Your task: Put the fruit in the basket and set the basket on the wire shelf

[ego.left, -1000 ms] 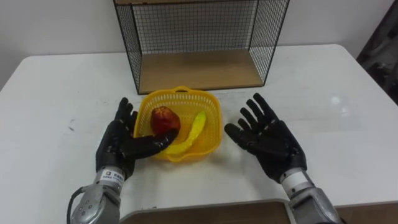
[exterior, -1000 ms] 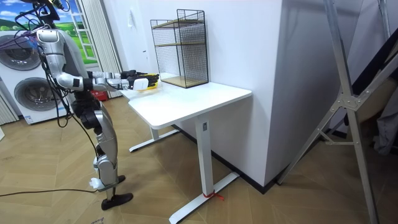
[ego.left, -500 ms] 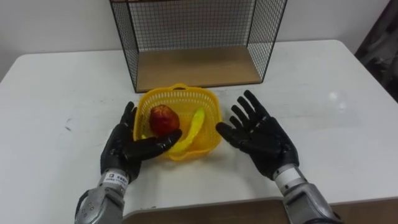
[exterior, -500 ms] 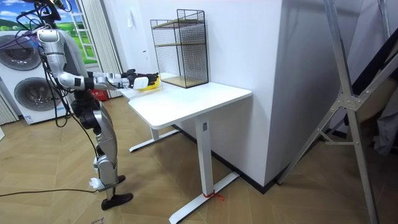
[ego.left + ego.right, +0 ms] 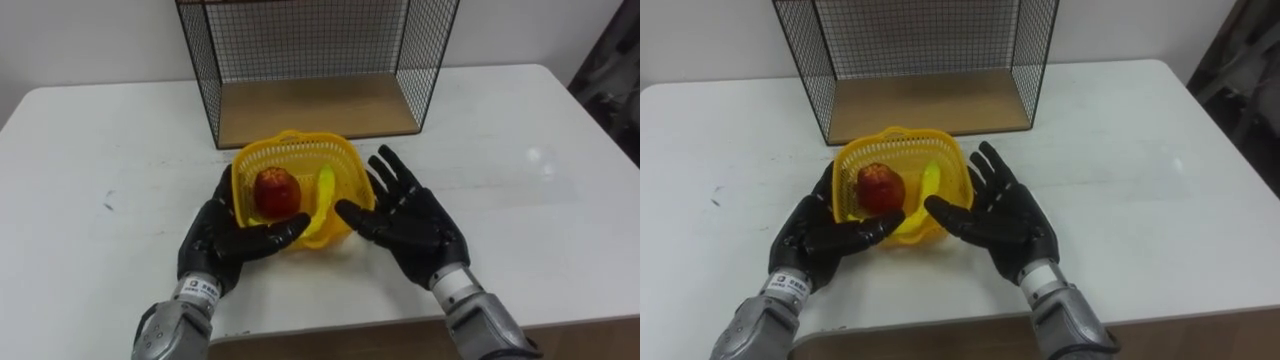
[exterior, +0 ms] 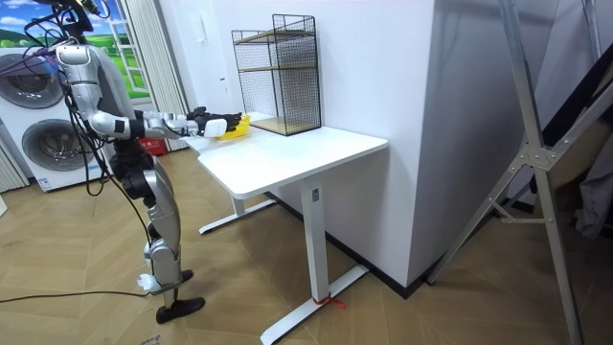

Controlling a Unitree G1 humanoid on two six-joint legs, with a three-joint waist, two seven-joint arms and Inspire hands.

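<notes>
**Both hands set flat against the sides of the fruit basket, in front of the wire shelf.**

The left hand point(image 5: 232, 240) lies against the basket's left wall, fingers straight, its thumb reaching across the lower front. The right hand point(image 5: 412, 218) faces it from the basket's right side, palm inward, fingers spread and straight, thumb touching the front right wall. Between the two palms sits the yellow basket point(image 5: 290, 143), holding a red apple point(image 5: 277, 192) on its left and a banana point(image 5: 322, 193) along its right. Whether the basket rests on the white table point(image 5: 520, 200) or is raised off it cannot be told. The wire shelf point(image 5: 320, 108), with a wooden base board, stands just behind the basket. In the room view the robot stands upright at the table's end at the room view's left, arms stretched forward, with washing machines point(image 6: 38, 134) behind it.
</notes>
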